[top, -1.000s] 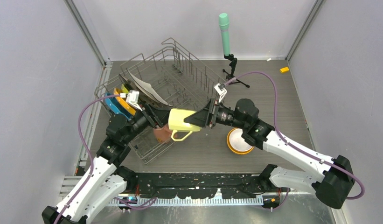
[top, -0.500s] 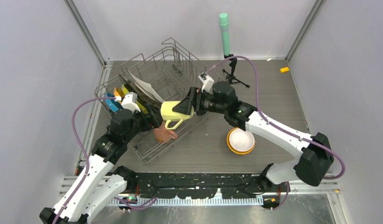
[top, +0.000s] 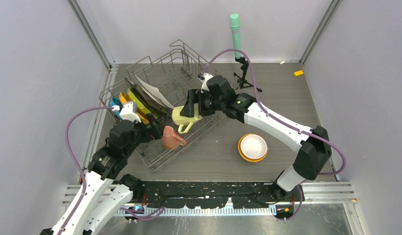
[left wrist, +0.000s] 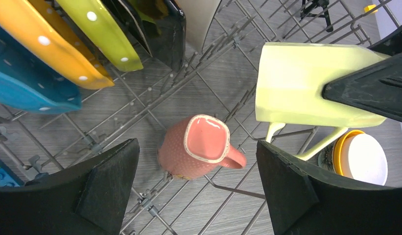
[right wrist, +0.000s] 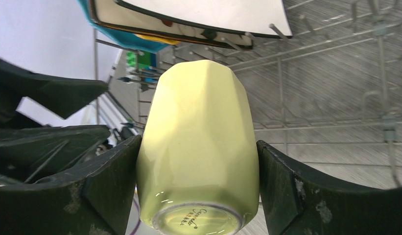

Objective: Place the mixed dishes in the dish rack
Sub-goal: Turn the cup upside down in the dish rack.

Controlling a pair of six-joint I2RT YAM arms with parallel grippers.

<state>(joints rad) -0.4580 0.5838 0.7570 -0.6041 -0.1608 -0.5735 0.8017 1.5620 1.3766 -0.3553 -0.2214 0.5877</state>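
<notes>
Right claw clamps the pale-yellow mug over the dish rack, left claw gapes wide above the pink mug, which careless lowering could strike.

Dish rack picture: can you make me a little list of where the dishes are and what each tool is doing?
rack: dish rack, grey wire
plates in rack: blue plate, orange plate, yellow-green plate, white square plate, on edge
pink mug: in the rack, not held
left tool: open, over the pink mug
right tool: shut on the pale-yellow mug, above the rack
outside rack: white bowl inside orange bowl, on the table
</notes>
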